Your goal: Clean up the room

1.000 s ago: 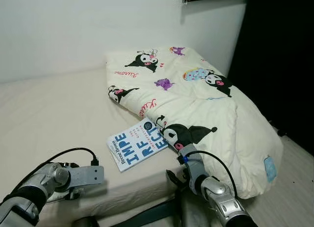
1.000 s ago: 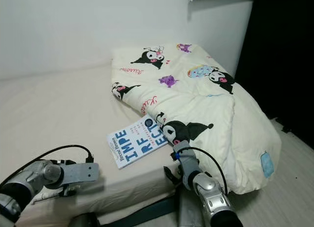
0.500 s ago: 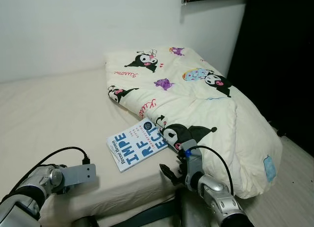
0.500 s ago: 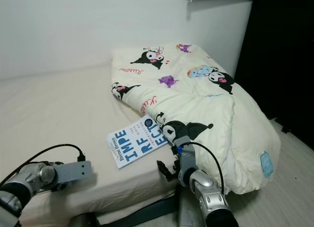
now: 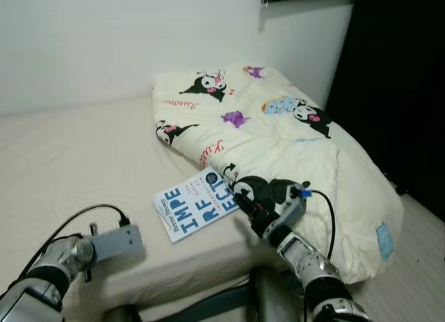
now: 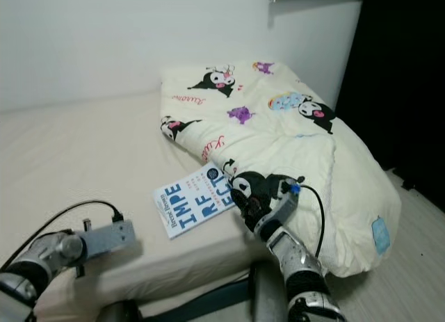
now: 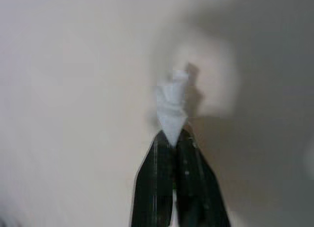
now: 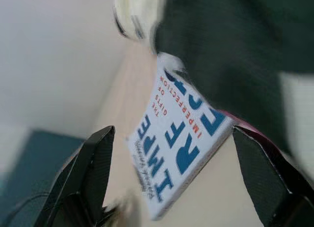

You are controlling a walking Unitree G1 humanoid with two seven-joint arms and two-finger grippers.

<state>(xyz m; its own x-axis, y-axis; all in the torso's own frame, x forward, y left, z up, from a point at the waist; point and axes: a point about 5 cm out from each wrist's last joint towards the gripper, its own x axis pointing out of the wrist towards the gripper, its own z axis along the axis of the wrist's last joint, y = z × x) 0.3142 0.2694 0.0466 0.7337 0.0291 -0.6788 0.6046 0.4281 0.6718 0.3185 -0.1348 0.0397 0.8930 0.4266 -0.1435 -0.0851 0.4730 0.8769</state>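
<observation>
The white paperback book with blue lettering (image 5: 197,204) lies on the cream bed (image 5: 83,155), touching the cartoon-print quilt (image 5: 292,148). The right gripper (image 8: 171,153), jaws spread wide, is just beside the book's right edge. At near left, the left gripper (image 7: 172,138) has its jaws closed on a small white scrap of paper (image 7: 171,107).

book (image 5: 197,204): you read "IMPERFECT" in big blue letters, part hidden; "THE GIFTS OF IMPERFECTION" in small red letters in the right wrist view | blanket (image 5: 278,134): pink script, too small for you to read

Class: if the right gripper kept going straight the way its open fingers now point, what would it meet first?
Most likely the book, lying between the right gripper's spread fingers on the bed; depth is uncertain.
</observation>
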